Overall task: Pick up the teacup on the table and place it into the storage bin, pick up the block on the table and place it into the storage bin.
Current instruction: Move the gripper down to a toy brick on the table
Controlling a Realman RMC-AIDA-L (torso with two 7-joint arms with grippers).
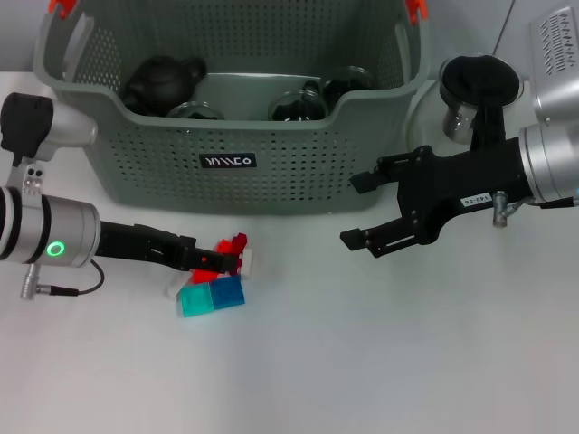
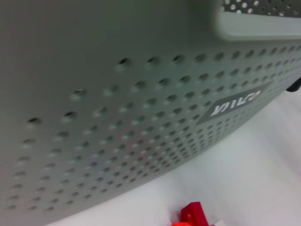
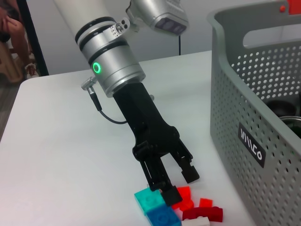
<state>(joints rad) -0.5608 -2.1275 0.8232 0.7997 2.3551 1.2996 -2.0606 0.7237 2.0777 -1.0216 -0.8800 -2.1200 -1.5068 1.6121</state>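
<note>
The storage bin (image 1: 226, 136) stands at the back of the table; its perforated wall fills the left wrist view (image 2: 141, 117) and shows in the right wrist view (image 3: 254, 117). A dark teacup (image 1: 475, 81) stands on the table to the right of the bin, behind my right arm. Red blocks (image 1: 226, 253) (image 3: 186, 197) (image 2: 193, 214) lie in front of the bin beside a teal block (image 1: 193, 300) (image 3: 149, 197) and a blue block (image 1: 230, 292) (image 3: 164, 217). My left gripper (image 1: 217, 259) (image 3: 181, 185) is open, low over the red blocks. My right gripper (image 1: 362, 212) hangs open and empty by the bin's right front corner.
Inside the bin lie a black teapot (image 1: 163, 81) and several glass cups (image 1: 294, 104). A small white piece (image 3: 197, 221) lies among the blocks. A white ribbed object (image 1: 561, 41) sits at the far right. The table in front is bare white.
</note>
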